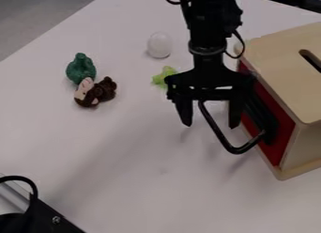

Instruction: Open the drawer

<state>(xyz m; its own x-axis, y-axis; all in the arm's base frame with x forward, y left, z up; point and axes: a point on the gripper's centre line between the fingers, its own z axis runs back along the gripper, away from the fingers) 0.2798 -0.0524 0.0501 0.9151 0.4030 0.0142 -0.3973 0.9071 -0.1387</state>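
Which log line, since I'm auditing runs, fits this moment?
step: pre-grasp | hand: open, at handle | handle: between fingers, not clamped | drawer: looks shut | task: not done

Wooden box — partly out (right edge)

"Noticed any colour on the arm?"

"Saw mostly black, with a thin greyish band. Spotted a slim black cable looped at one side."

"Made out the fingers?"

"Did: looked black too, chunky, tapering toward the tips."
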